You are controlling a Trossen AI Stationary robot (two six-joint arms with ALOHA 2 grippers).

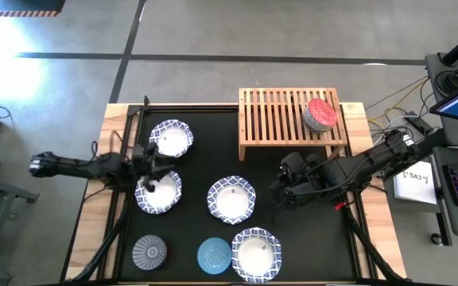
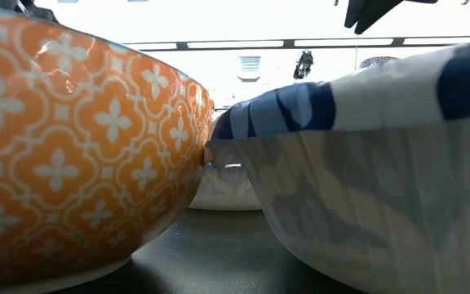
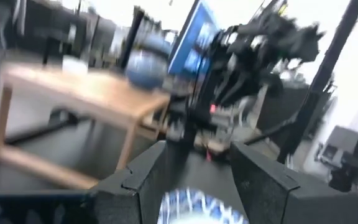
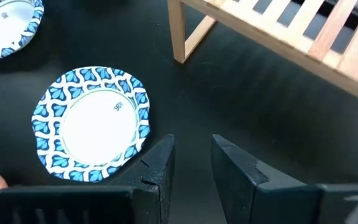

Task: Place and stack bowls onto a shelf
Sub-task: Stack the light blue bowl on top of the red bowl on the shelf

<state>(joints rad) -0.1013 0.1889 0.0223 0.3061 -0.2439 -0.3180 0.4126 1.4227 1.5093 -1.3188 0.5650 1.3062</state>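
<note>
The light-wood shelf (image 1: 293, 121) stands at the table's far side, with a red bowl (image 1: 321, 114) on its slatted top near the right end. Several white bowls with blue rims (image 1: 230, 199) lie on the black mat. A grey bowl (image 1: 149, 252) and a light blue bowl (image 1: 213, 254) sit near the front edge. The light blue bowl's orange outside (image 2: 72, 147) shows in the low view. My left gripper (image 1: 154, 173) is open over the left white bowl (image 1: 159, 193). My right gripper (image 4: 192, 140) is open and empty above bare mat, right of the middle white bowl (image 4: 92, 122). My left gripper has the blurred blue rim of the white bowl (image 3: 194, 208) showing between its two spread fingers. Whether a finger touches the rim, I cannot tell.
Another white bowl (image 1: 171, 137) lies just beyond my left gripper and one (image 1: 256, 253) at the front. The shelf's near leg (image 4: 180, 37) stands beyond my right gripper. In the low view a white bowl's wall (image 2: 365, 188) touches the orange one.
</note>
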